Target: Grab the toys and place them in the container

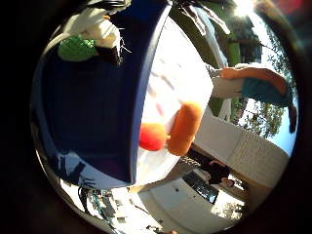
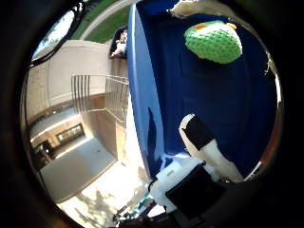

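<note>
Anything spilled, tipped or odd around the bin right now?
Nothing stands out. The green knitted toy lies inside the blue bin, and the orange toy and red toy sit on the white table beside it, not yet binned.

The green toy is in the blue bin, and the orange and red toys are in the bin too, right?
Not quite. The green toy is in the blue bin, as the thumb side view shows. But the orange and red toys are not in it: the little finger side view shows them lying on the white surface beside the bin, outside its wall.
</note>
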